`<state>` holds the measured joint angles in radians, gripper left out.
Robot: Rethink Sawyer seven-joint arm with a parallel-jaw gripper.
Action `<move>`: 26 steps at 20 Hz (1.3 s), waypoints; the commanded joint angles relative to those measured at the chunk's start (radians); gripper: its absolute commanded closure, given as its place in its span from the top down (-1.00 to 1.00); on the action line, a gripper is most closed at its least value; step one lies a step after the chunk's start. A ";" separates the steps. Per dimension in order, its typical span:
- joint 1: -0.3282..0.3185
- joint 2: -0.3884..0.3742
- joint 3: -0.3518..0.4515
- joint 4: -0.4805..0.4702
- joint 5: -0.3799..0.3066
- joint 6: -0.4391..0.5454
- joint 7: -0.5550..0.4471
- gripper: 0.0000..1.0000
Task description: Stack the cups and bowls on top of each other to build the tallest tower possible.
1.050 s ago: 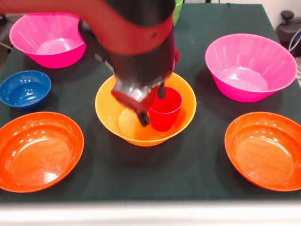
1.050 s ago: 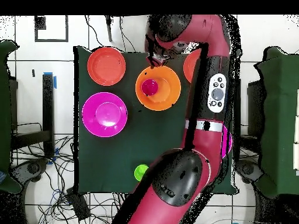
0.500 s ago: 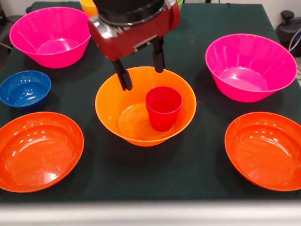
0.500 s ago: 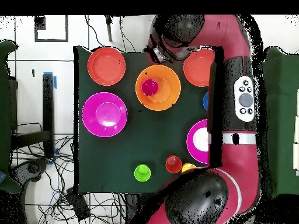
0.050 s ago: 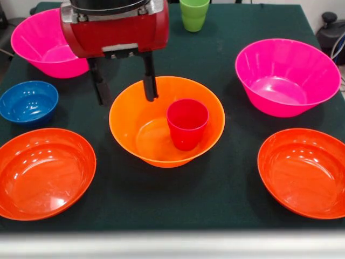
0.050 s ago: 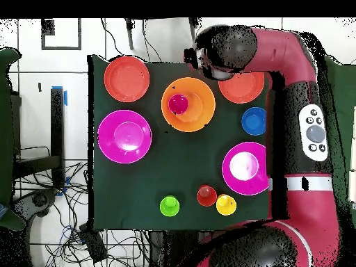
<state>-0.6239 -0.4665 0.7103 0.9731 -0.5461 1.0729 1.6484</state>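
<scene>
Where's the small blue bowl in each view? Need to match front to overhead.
Front view: the small blue bowl sits at the left edge, between a pink bowl behind and a red-orange bowl in front.
Overhead view: the small blue bowl sits right of centre, beside the arm.
Shared landmark: the large orange bowl holding the red cup.

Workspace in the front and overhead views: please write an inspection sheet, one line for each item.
Surface: dark green table cloth.
Job's things: red cup upright inside large orange bowl; blue bowl, two pink bowls, two shallow red-orange bowls apart on cloth; green cup, orange-red cup, yellow cup unstacked.
Clutter: nothing seen.
End effector: open, empty, raised over orange bowl's rim.
Cables: tangled on floor.
Surroundings: tiled floor, green side tables.
</scene>
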 commanded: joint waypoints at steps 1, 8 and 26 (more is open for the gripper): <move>0.024 -0.007 -0.144 0.201 -0.005 -0.089 0.207 1.00; 0.081 0.025 -0.223 0.217 -0.004 -0.146 0.334 1.00; 0.160 0.009 -0.320 0.281 0.031 -0.145 0.362 1.00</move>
<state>-0.4791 -0.4701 0.4458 1.1713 -0.5306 0.9675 1.8876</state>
